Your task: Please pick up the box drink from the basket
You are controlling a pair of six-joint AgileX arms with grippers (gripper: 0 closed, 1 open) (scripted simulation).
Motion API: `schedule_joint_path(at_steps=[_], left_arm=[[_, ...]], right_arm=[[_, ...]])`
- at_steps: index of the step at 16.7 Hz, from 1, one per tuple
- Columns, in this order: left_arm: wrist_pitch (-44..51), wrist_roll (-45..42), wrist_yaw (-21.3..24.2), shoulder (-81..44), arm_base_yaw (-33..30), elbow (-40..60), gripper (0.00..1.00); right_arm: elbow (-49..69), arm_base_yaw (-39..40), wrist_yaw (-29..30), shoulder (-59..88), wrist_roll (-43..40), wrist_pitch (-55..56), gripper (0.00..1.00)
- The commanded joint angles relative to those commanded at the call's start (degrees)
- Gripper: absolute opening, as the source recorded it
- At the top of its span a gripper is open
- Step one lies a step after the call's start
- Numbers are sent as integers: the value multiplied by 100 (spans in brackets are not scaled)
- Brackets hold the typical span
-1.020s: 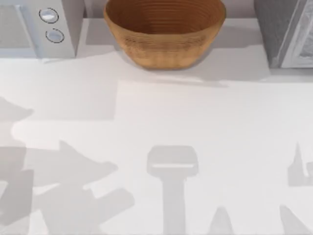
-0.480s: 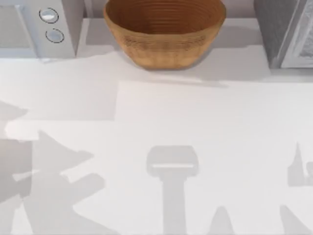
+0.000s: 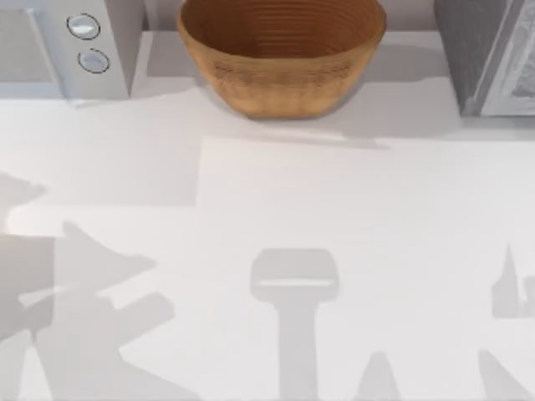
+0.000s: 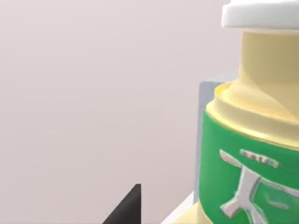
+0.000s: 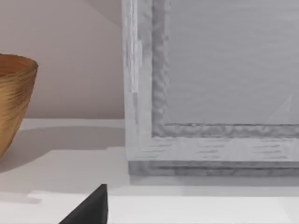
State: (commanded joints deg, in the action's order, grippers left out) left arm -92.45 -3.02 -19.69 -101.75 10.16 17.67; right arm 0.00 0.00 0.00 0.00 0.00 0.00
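The box drink cannot be made out; if inside the basket [image 3: 282, 54], at the table's far middle, its wall hides it. A gripper should descend over the rim, jaws spread, and avoid the wicker. Whether either gripper is open or closed cannot be told.

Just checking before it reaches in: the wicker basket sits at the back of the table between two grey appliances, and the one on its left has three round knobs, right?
Not quite. The grey appliance left of the basket has two round knobs, as the top view shows. The rest holds: another grey appliance stands to its right.
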Motion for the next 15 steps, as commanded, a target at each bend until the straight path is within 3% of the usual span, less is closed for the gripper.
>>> schedule_joint_path(at_steps=[11, 15], left_arm=[[0, 0, 0, 0, 0, 0, 98], [0, 0, 0, 0, 0, 0, 100]], right_arm=[[0, 0, 0, 0, 0, 0, 100], [0, 0, 0, 0, 0, 0, 100]])
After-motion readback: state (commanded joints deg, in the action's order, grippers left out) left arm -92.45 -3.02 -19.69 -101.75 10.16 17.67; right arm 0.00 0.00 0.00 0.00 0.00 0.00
